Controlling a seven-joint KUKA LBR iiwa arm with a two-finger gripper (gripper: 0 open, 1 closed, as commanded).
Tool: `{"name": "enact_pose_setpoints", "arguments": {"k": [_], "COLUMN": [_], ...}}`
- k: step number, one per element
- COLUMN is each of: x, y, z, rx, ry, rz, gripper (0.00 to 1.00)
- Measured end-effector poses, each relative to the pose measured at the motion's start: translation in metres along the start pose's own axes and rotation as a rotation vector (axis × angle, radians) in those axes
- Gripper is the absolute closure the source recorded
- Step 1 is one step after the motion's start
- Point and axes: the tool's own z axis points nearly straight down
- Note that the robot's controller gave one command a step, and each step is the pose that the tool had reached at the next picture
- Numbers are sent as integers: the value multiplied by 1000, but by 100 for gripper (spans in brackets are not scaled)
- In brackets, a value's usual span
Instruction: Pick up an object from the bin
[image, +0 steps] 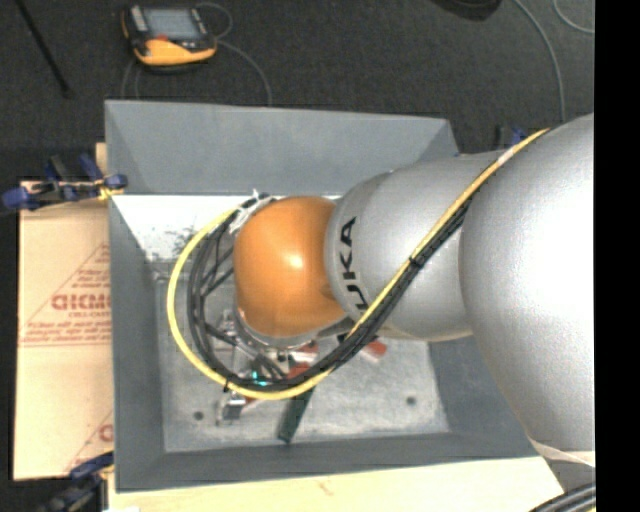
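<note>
Fingers hide beneath the orange cover (285, 265) — cannot tell their state; nearby dark stick (293, 415) looks light, stiff — pinch it mid-length.

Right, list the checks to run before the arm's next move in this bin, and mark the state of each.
1. Wrist inside the bin: ok. The orange wrist cover is over the floor, left of middle.
2. Target under the gripper: cannot tell, because the cover hides it.
3. Nearby things located: ok. A dark stick and a small pale piece lie towards the front wall, and a red piece lies at the arm's edge.
4. Yellow cable free of the left wall: cannot tell, as its loop runs close to it.
5. Anything held: cannot tell.
</note>
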Motion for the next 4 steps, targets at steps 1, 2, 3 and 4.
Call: {"name": "enact_pose_setpoints", "arguments": {"k": [1, 2, 3, 4], "x": [-2, -7, -7, -7], "y": [-1, -43, -43, -35], "z": [-4, 71, 71, -127], "rx": [-2, -1, -2, -1], "ry": [-7, -5, -5, -6], "rz": [4, 46, 46, 64], "gripper": [0, 100, 100, 100]}}
